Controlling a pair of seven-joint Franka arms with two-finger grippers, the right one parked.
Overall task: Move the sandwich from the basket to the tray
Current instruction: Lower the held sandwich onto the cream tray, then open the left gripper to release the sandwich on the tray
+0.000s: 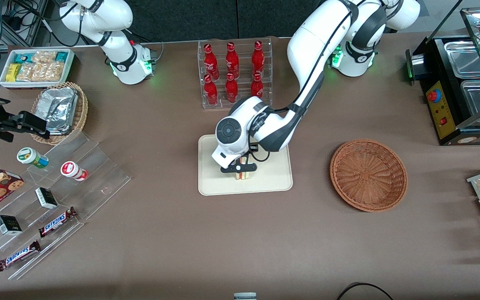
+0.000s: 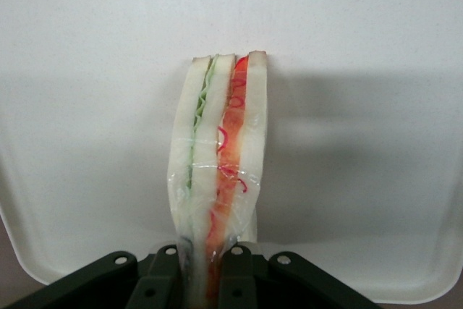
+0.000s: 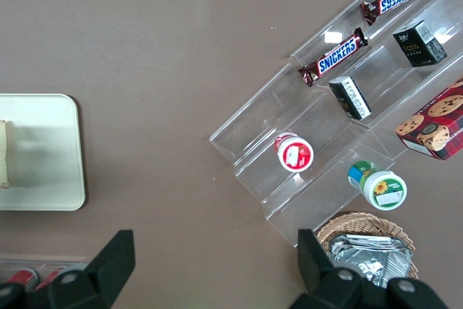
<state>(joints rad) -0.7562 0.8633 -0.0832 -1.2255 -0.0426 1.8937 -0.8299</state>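
The sandwich [image 1: 243, 173] is a plastic-wrapped wedge of pale bread with red-orange and green filling. It stands on edge on the cream-white tray [image 1: 273, 179], in the part nearer the front camera. My left gripper [image 1: 240, 168] is right over it, shut on the sandwich. In the left wrist view the two fingers [image 2: 165, 280] pinch the wedge [image 2: 221, 150] from both sides, with the tray [image 2: 362, 70] under it. The reddish-brown basket [image 1: 368, 174] lies empty beside the tray, toward the working arm's end. An edge of the sandwich [image 3: 6, 153] and the tray [image 3: 43, 151] show in the right wrist view.
A clear rack of red bottles [image 1: 234, 73] stands farther from the front camera than the tray. A clear stepped stand with snack bars [image 1: 56, 221] and cups, a tan basket with a foil packet [image 1: 61, 109] and a white snack bin [image 1: 36, 66] lie toward the parked arm's end. A food warmer [image 1: 461, 87] stands at the working arm's end.
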